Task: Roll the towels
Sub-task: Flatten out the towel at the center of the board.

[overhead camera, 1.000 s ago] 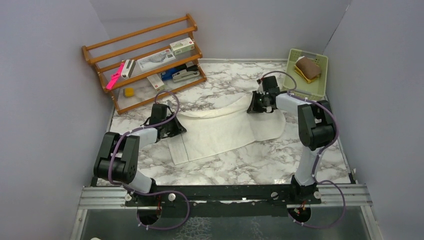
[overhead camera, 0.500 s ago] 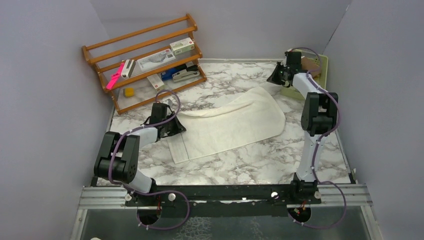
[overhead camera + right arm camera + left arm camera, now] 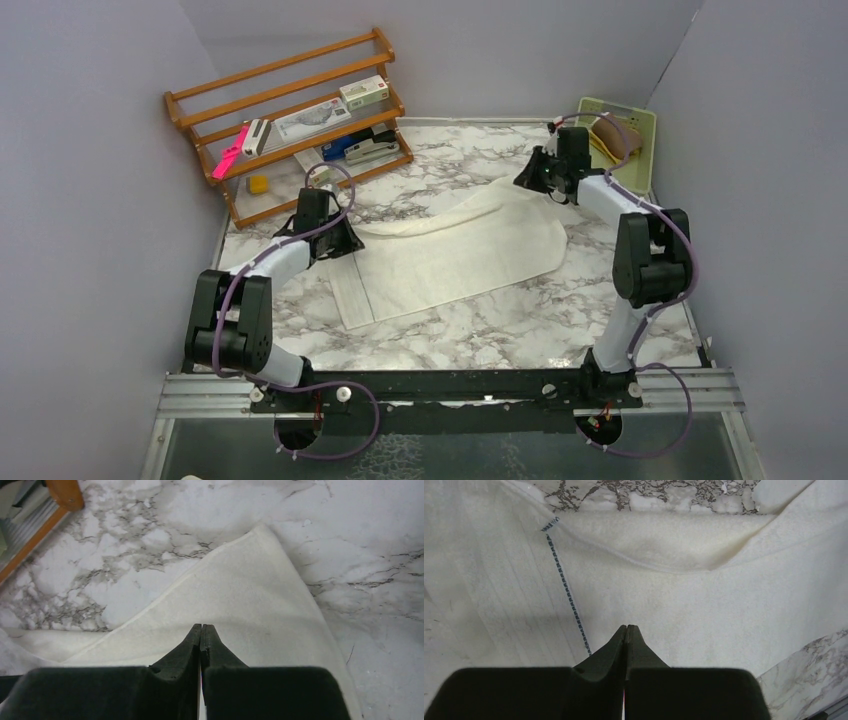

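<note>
The cream towel lies spread flat on the marble table, with its far long edge folded over in a soft ridge. My left gripper hovers over the towel's far left part, jaws shut and empty. My right gripper is over the towel's far right corner, jaws shut with nothing between them. The mustard-yellow towel with its brown side lies in the pale green basket at the far right, partly hidden by my right arm's cable.
A wooden rack with boxes, a pink item and a yellow item stands at the far left; its corner shows in the right wrist view. Grey walls close in both sides. The towel has a stitched line near its left end.
The towel's far edge, folded over a second ago, is still folded. My right gripper swung to the basket and came back toward the towel's far right corner. My left gripper shifted slightly farther away.
</note>
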Tool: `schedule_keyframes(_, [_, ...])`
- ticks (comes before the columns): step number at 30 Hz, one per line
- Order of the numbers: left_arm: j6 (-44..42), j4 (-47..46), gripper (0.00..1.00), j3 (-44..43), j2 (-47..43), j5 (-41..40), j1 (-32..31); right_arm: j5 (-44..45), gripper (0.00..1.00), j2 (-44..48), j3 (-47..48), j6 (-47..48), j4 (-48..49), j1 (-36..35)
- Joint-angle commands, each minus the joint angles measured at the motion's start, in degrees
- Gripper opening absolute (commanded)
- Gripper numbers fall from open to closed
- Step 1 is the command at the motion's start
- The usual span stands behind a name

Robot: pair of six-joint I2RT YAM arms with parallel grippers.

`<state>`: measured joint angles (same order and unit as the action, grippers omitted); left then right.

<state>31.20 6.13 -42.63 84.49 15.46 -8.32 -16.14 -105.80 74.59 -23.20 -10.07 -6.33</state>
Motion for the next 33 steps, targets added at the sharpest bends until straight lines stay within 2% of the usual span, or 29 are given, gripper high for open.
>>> schedule_keyframes(1, [-0.5, 0.6, 0.00, -2.2, 2.1, -0.6, 0.2, 0.6, 0.01, -5.4, -1.3, -0.3, 4.6, 1.0])
schedule_keyframes(13, [-2.1, 1.1, 0.00, -13.2, 12.4, -4.8, 0.8, 0.3, 0.01, -13.1, 0.4, 0.5, 6.7, 1.0])
schedule_keyframes(19, [-5.0, 3.5, 0.00, -20.5, 20.3, -6.0, 2.1, -2.3, 0.01, -19.5, 6.7, -0.1, 3.9, 1.0])
schedule_keyframes(23, [-7.1, 5.3, 0.00, -23.7, 26.0, -7.9, 3.3, -0.3, 0.01, -21.2, 8.4, -1.7, 2.4, 1.3])
schedule_keyframes(24, [-6.8, 5.0, 0.24, -23.7, 26.7, -7.7, 3.7, 0.3, 0.01, -21.3, 8.2, -2.0, 2.2, 1.5])
schedule_keyframes(25, [-6.7, 4.7, 0.01, -23.6, 27.1, -7.6, 4.0, 1.2, 0.01, -21.2, 7.9, -2.4, 1.7, 1.8])
schedule_keyframes(29, [-7.2, 5.0, 0.00, -24.0, 27.6, -8.5, 4.7, 5.4, 0.01, -19.5, 3.9, -5.3, -0.1, 3.6])
schedule_keyframes(33, [-7.5, 4.7, 0.00, -24.2, 27.0, -8.5, 5.0, 9.3, 0.01, -13.0, -5.7, -10.4, 1.5, 4.3])
